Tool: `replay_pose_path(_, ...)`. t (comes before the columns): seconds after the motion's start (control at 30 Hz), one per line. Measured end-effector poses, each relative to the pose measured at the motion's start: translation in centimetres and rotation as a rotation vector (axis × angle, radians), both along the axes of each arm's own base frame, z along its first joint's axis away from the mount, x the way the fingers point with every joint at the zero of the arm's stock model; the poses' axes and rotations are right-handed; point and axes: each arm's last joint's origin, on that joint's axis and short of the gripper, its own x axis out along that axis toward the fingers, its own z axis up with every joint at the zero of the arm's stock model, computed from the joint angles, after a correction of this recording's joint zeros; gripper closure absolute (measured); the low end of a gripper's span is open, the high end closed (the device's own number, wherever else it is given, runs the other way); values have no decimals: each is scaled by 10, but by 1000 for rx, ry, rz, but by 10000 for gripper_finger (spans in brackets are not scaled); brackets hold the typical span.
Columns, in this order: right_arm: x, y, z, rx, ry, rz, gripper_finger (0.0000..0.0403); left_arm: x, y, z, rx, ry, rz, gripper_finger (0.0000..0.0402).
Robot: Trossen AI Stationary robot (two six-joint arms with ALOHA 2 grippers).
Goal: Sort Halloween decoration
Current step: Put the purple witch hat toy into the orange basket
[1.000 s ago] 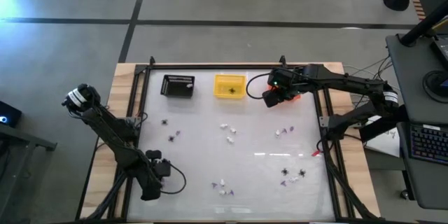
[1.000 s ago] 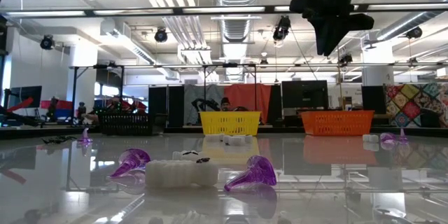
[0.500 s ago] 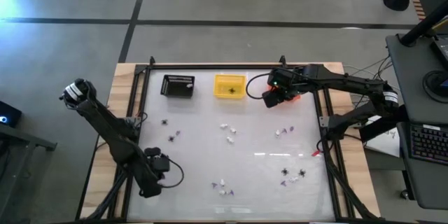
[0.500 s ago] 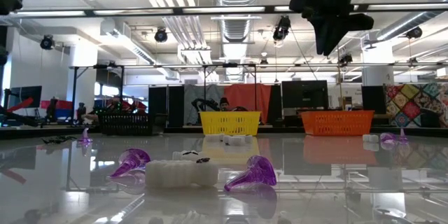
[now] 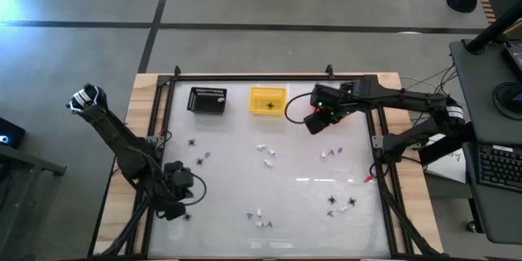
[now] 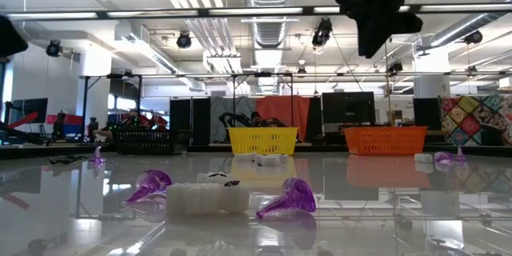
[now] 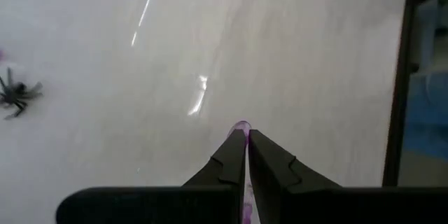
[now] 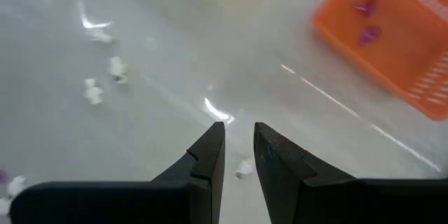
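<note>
Tiny Halloween trinkets lie scattered on the glossy white table: white bits (image 5: 265,148), black spiders (image 5: 193,141) and purple bits (image 6: 288,198). My left gripper (image 5: 179,210) hangs above the near left of the table, shut on a purple bit (image 7: 241,124); a spider (image 7: 15,92) lies on the table beside it. My right gripper (image 5: 312,125) hovers high at the far right, next to the orange basket (image 8: 392,35), which holds two purple bits. Its fingers (image 8: 210,147) stand apart with nothing between them. My left gripper pinches the purple bit between its two fingers. The bit's end (image 7: 241,124) pokes out at the fingertips, and more purple (image 7: 245,213) shows farther back in the slit. The fingers slant downward, and the bit is lifted clear of the table.
A black basket (image 5: 207,99) and a yellow basket (image 5: 268,101) stand along the far edge, left of the orange one. A black rail (image 5: 245,76) frames the table. More trinkets lie at the near right (image 5: 341,204) and near the front edge (image 5: 259,218).
My left gripper has risen from the table's near left corner and drawn a little toward the far edge, tipping as it went, still shut on the purple bit. My right gripper has turned slightly beside the orange basket.
</note>
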Motion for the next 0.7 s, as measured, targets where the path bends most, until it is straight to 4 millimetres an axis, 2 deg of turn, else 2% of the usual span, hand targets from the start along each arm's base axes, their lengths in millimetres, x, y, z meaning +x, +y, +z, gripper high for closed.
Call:
replay_pose_path(0.23,32,25,-6,-55,-123,152,332,-3,11,12,7,-103,54,401)
replay_pose_path(0.4,60,43,-23,-55,-169,237,322,-7,18,22,12,-190,97,401)
replay_pose_path(0.57,84,53,-45,76,-193,281,307,-10,24,29,14,-264,137,401)
replay_pose_path(0.7,99,56,-59,182,-208,319,310,-12,27,33,31,-304,143,401)
